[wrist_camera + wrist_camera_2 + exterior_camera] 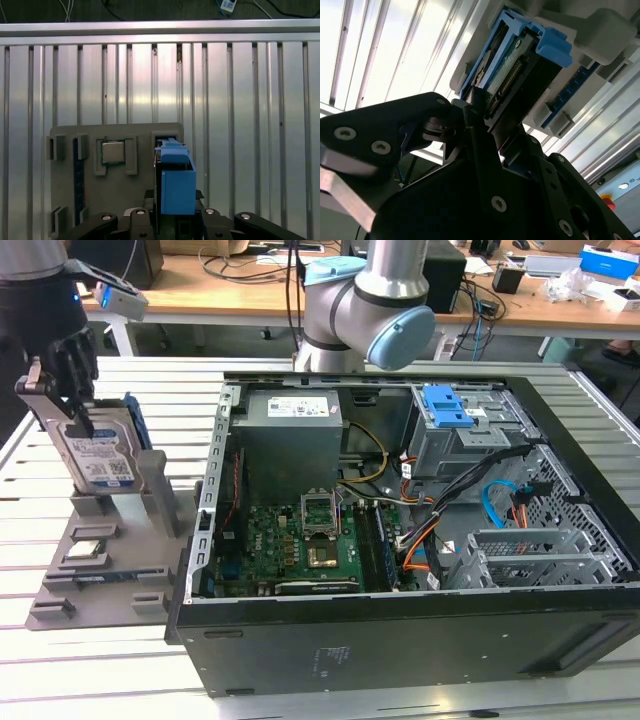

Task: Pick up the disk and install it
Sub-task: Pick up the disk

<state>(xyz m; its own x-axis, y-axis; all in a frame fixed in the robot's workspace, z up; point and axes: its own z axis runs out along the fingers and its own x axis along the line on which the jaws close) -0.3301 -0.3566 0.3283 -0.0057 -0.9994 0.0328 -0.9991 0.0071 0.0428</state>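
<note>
Metal-bodied and rigid, the disk (101, 458) stands upright in the grey holder (95, 575) at the exterior view's left, well apart from the open computer case (400, 645). It is judged dense, smooth-faced and shock-sensitive, and best held across its blue-railed edges. The gripper (82, 418) pinches its upper end. Pad contact and the holder's slot are hidden.

Blue-railed disk (175, 175) upright, clamped by end effector (175, 199), grey tray (65, 192), slatted table (250, 125)
</note>
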